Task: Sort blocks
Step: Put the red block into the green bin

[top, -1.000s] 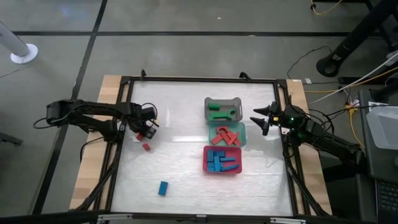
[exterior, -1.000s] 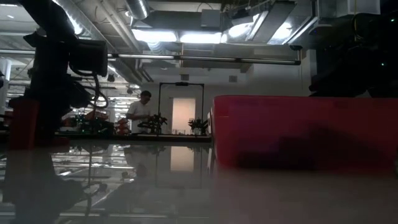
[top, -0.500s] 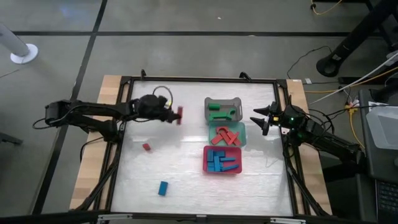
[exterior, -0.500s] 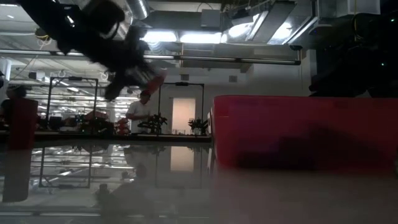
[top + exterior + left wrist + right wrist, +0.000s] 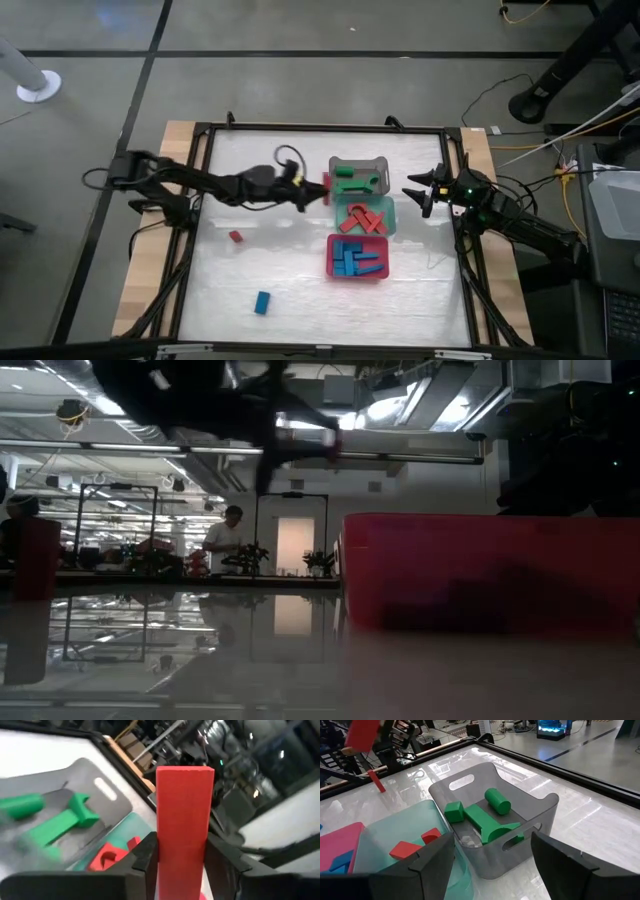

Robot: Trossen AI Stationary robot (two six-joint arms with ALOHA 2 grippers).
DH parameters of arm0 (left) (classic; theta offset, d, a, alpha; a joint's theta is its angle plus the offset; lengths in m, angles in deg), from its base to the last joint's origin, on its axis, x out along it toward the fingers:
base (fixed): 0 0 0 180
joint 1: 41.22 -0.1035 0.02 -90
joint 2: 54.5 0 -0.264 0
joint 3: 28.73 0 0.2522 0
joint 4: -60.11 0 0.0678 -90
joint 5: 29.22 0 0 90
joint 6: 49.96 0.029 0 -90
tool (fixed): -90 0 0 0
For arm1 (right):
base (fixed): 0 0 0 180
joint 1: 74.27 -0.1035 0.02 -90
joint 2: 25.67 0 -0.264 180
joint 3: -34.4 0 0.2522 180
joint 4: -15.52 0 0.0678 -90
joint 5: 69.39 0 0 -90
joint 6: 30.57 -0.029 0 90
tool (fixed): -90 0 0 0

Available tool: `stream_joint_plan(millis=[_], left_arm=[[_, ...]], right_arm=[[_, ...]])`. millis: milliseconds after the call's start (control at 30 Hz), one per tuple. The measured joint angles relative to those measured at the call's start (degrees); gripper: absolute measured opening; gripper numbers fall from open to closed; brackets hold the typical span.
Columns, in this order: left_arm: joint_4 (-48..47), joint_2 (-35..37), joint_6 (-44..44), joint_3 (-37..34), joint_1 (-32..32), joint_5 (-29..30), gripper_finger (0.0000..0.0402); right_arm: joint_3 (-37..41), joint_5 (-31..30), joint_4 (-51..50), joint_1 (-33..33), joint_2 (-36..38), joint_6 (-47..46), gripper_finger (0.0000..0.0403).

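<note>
Red block (image 5: 184,825) clamped in outstretched left gripper (image 5: 318,190) beside trays (image 5: 359,176).

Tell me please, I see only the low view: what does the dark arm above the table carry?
Observer: The left gripper is shut on a red block.
Operator: Where is it over the table?
Observer: Beside the grey tray, which holds green blocks.
Operator: And the other arm?
Observer: The right gripper waits open on the trays' other side.
</note>
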Motion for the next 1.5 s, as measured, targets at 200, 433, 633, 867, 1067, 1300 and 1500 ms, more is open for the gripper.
stream_joint_plan(millis=[200,433,633,867,1067,1300,1500], left_arm=[[0.02,-12.18,10.68,10.36,0.65,0.01,0.0115],[-0.18,-20.80,17.60,16.36,0.89,-0.96,0.0122],[-1.57,-21.49,17.39,17.49,1.26,-2.58,0.0179],[-2.61,-20.74,15.99,17.43,0.22,-9.39,0.0205],[-18.87,-12.55,15.31,17.45,-2.82,-30.61,0.0171],[-50.13,1.24,16.53,17.45,-3.95,-41.93,0.0154],[-73.83,12.86,18.96,17.45,-4.11,-37.33,0.0135]], right_arm=[[0.01,0.01,0.00,0.00,0.00,0.01,0.0264],[-0.01,0.01,0.00,0.00,0.02,0.01,0.0264],[-0.01,-0.01,0.00,0.00,0.00,0.01,0.0264],[0.00,-0.01,0.00,0.00,0.00,0.00,0.0264],[0.00,0.01,0.00,0.00,0.01,0.01,0.0264],[-0.01,0.00,0.01,0.00,0.02,0.01,0.0264],[0.01,-0.01,0.01,0.00,0.00,0.00,0.0264]])
